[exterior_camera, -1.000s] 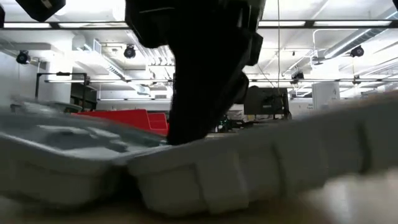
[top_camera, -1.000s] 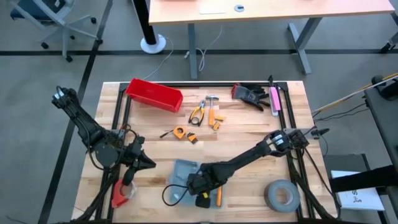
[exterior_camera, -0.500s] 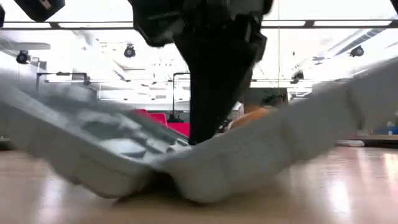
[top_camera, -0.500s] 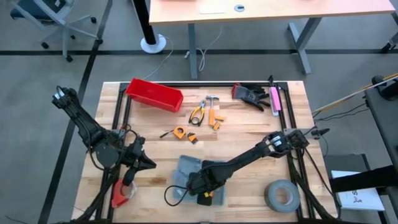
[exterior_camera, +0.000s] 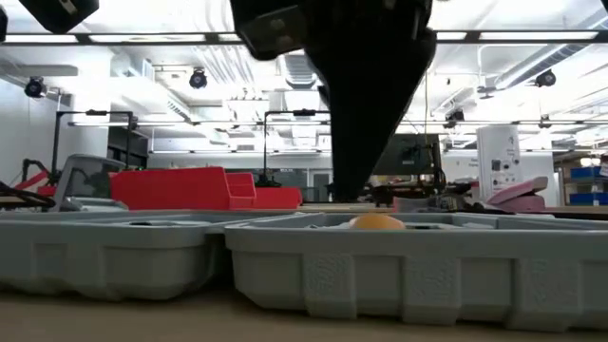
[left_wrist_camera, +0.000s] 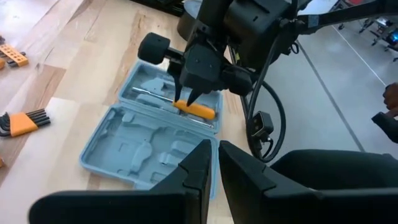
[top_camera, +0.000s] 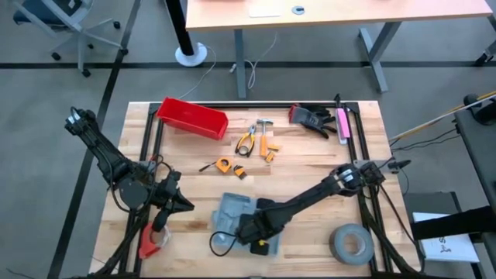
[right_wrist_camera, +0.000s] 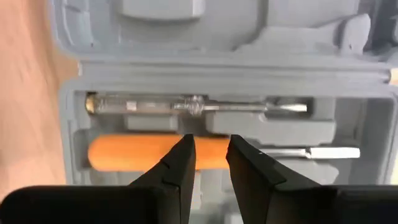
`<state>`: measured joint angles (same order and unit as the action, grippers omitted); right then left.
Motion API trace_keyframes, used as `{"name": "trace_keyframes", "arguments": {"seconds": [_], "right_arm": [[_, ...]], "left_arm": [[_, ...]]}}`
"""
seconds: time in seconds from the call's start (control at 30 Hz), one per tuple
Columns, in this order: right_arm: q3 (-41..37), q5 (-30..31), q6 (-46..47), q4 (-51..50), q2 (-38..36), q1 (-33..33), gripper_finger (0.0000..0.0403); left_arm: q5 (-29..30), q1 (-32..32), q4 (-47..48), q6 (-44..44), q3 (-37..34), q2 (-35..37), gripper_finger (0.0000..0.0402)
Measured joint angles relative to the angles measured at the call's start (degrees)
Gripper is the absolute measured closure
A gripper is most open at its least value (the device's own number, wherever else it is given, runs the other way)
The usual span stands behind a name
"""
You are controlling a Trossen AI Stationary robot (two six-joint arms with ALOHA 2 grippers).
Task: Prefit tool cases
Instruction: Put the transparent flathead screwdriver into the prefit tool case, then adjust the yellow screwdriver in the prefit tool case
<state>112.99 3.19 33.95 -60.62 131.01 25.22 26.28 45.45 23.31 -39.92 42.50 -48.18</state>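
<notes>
Your flat grey-blue plastic hinged tool case [top_camera: 232,217] lies opened flat on the wooden table [top_camera: 310,167], near its front edge and a little left of centre, both moulded halves facing up. The right gripper [top_camera: 249,232] hangs directly over the right-hand half, pointing down into it; its two dark fingers [right_wrist_camera: 180,163] stand slightly apart, spaced along the orange handle of a screwdriver [right_wrist_camera: 134,152] that sits in its recess — you cannot tell whether the tips actually touch the handle. A second, clear-handled screwdriver [right_wrist_camera: 199,106] lies in the neighbouring recess, parallel to the orange one. From the low view the case [exterior_camera: 313,256] sits level, with the dark gripper coming down from above into its right-hand half. The left gripper [top_camera: 180,203] waits off to the left of the case, well apart from it, fingers [left_wrist_camera: 198,163] pressed together and holding nothing, aimed toward the case [left_wrist_camera: 155,140].
</notes>
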Motion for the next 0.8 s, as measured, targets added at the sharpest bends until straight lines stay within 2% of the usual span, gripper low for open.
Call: {"name": "trace_keyframes", "arguments": {"seconds": [0.2,0.37,0.67,0.8], "right_arm": [[0.0,1.32,3.44,-1.23,-1.51,0.21,0.0334],[0.02,-0.72,13.35,-1.06,-2.03,0.1,0.0335],[0.02,-1.42,30.73,-0.22,-1.74,1.09,0.0287],[-0.34,1.36,40.84,0.44,-1.57,2.22,0.0262]], "left_arm": [[0.0,0.0,0.0,-0.24,0.0,0.0,0.0364],[0.02,0.0,-0.07,-0.24,0.0,0.0,0.0364],[0.22,0.0,-0.15,2.79,0.0,0.0,0.0364],[0.21,0.13,-0.17,6.6,0.0,0.0,0.0364]]}}
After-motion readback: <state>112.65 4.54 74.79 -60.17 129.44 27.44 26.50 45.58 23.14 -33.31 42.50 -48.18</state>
